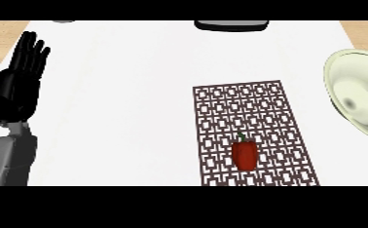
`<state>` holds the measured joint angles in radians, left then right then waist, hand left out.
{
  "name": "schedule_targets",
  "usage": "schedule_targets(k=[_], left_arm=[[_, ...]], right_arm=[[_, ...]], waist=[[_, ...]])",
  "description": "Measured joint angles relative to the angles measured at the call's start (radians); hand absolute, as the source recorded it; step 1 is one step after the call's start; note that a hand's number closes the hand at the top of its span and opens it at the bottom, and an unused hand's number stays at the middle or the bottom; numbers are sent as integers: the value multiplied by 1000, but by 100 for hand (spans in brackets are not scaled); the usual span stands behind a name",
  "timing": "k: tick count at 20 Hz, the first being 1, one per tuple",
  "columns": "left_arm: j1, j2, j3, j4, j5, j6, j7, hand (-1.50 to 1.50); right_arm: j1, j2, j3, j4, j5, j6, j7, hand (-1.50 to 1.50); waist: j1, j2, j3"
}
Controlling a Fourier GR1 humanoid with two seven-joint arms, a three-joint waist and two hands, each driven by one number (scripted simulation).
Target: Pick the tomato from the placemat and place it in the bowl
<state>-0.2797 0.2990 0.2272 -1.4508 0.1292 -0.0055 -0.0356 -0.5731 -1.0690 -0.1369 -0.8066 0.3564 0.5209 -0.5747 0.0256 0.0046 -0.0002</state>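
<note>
Left hand sits at the 9 o'clock edge of the view, fingers straight & pointing up, holding nothing, w/ its grey forearm coming in from approx 8 o'clock. It's well apart from everything else on the white counter. The thing on the placemat looks more like a red bell pepper than a tomato tbh: longish red body w/ a small green stem at its top end. It lies on the lower half of the mat, around 5 o'clock in the view, a bit left of the mat's centre line. The mat itself is a dark brown lattice pattern, running from mid-view down to the bottom. The bowl is pale cream/greenish, at 3 o'clock, partly cut off by the right edge, just right of the mat's top corner & not touching it. At 12 o'clock there's a grey object w/ a black rim, mostly cut off, can't tell what it is. Right hand doesn't show anywhere.
</note>
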Motion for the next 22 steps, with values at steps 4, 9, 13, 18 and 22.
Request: schedule_targets(k=[4, 9, 13, 18, 22], left_arm=[[3, -3, 2, -16, 4, 3, 15, 0], [-6, -1, 2, -21, -2, 9, 28, 0], [-3, 9, 13, -23, 9, -3, 33, 0], [-7, 1, 12, -13, 3, 4, 20, 0], [0, -1, 14, -17, 8, -1, 16, 0]], right_arm=[[-28, 94, 54, 9, 76, -76, 34, 150], [-65, 194, 67, 131, 126, -139, 95, -150], [-89, 256, 44, 219, 105, -121, 97, -150], [-125, 320, -41, 305, 23, -118, 65, -150], [-150, 319, -135, 359, -47, -168, 31, -150]], waist=[[-3, -1, 0], [-4, 1, 1], [-5, 1, 1], [-6, 2, 2], [-5, 3, 2]])
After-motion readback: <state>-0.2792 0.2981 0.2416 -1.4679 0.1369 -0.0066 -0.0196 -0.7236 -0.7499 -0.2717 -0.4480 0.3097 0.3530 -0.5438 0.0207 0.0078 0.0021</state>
